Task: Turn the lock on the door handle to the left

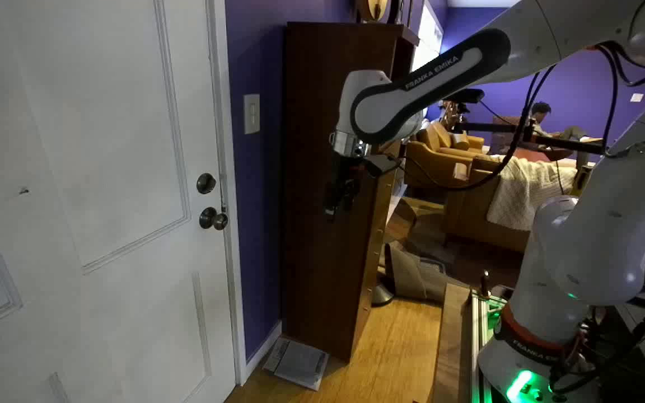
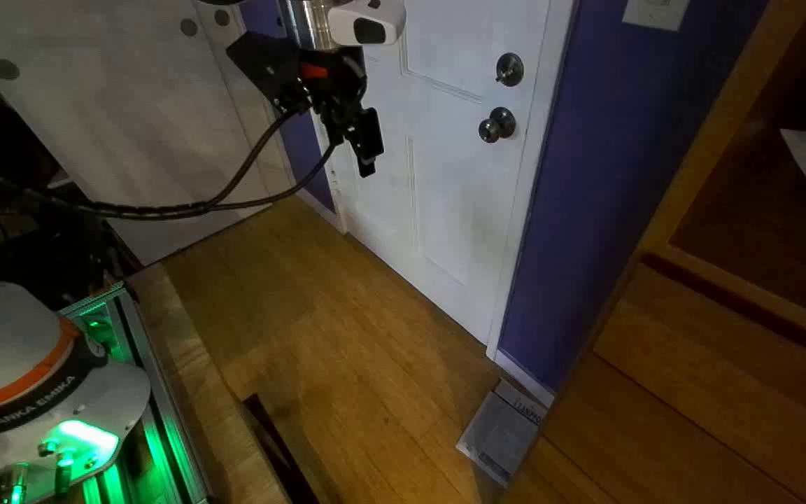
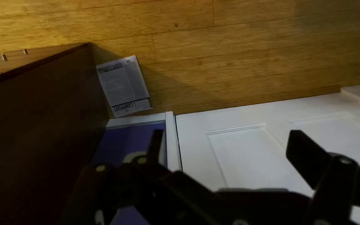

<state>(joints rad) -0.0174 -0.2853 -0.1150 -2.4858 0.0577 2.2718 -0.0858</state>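
Observation:
The door handle, a small dark round knob [image 1: 214, 219], sits near the edge of the white panelled door [image 1: 115, 140]. It also shows in an exterior view [image 2: 495, 127]. The lock at the centre of the knob's face is too small to make out. My gripper [image 1: 338, 204] hangs pointing down, apart from the door and the knob; it also shows in an exterior view [image 2: 368, 155]. In the wrist view its two black fingers [image 3: 226, 137] are wide apart with nothing between them. The knob is out of the wrist view, where only the door's lower part shows.
A round deadbolt [image 1: 206, 183] sits above the knob, also visible in an exterior view [image 2: 509, 69]. A tall brown cabinet [image 1: 328, 252] stands beside the purple wall [image 1: 258, 168]. A newspaper [image 3: 124, 87] lies on the wooden floor at its foot. Cables [image 2: 235, 199] hang from the wrist.

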